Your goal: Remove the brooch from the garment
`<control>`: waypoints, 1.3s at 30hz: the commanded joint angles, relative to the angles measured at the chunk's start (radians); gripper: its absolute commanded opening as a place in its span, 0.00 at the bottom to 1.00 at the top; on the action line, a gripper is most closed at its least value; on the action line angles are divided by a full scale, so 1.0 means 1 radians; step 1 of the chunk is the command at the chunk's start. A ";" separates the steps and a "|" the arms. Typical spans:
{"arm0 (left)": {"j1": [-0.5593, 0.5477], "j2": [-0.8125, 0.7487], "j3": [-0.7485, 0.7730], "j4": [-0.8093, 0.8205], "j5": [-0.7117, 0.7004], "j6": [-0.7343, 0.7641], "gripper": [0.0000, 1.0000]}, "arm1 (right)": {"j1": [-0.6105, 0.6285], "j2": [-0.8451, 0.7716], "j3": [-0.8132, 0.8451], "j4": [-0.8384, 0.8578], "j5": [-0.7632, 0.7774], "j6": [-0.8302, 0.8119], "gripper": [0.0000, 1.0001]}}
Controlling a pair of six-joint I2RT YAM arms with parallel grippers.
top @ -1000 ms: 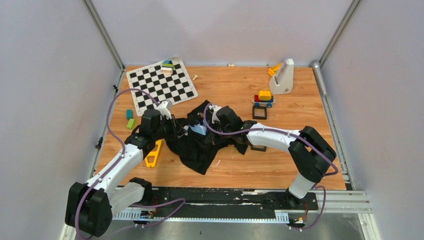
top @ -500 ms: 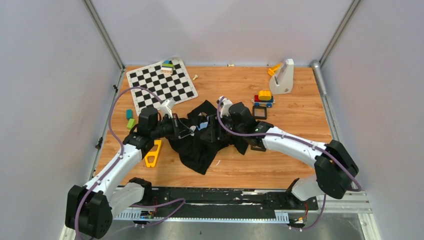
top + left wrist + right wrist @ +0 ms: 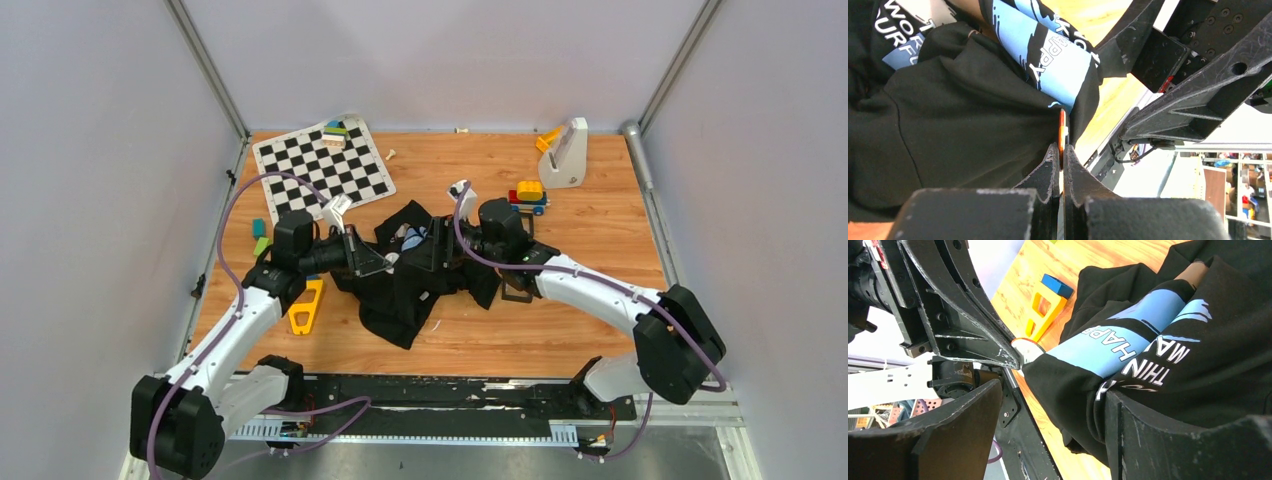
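Left gripper (image 3: 1060, 152): fingers pressed together on the brooch; in the top view the arm points toward 3 o'clock.
Brooch (image 3: 1062, 131): round white badge with a red-orange rim, seen edge-on in the left wrist view. It stands out at 12 o'clock from the left fingertips and touches the edge of a fold of the garment. Whether it is pinned to the cloth cannot be told.
Garment (image 3: 405, 300): black T-shirt, crumpled at the middle of the table (image 3: 600, 230). Part of it is raised between the two grippers, with the light-blue graphic and white lettering showing on the raised fold.
Right gripper (image 3: 1053, 389): fingers wide apart, with a bunched fold of the garment lying between them. In the top view the arm points toward 9 o'clock, facing the left gripper.
Yellow tool (image 3: 306, 308): flat on the table at 9 o'clock of the garment, under the left arm.
Chessboard mat (image 3: 322, 168): at 10 o'clock of the garment.
Toy car (image 3: 527, 196): at 2 o'clock of the garment.
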 commanded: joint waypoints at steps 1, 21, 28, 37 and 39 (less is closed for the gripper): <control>0.004 -0.006 0.098 -0.199 -0.050 0.036 0.00 | -0.002 0.026 -0.002 0.065 -0.043 -0.015 0.69; 0.006 0.148 0.300 -0.625 0.001 0.202 0.00 | 0.063 0.062 -0.057 0.115 -0.007 0.046 0.84; 0.014 0.141 0.301 -0.595 0.068 0.203 0.00 | 0.096 0.072 -0.070 0.162 -0.048 0.044 0.82; 0.014 0.187 0.315 -0.585 0.022 0.261 0.00 | 0.096 0.009 -0.078 0.090 0.119 0.041 0.81; 0.015 0.213 0.346 -0.622 0.018 0.297 0.00 | 0.096 -0.002 -0.074 0.089 0.158 0.034 0.82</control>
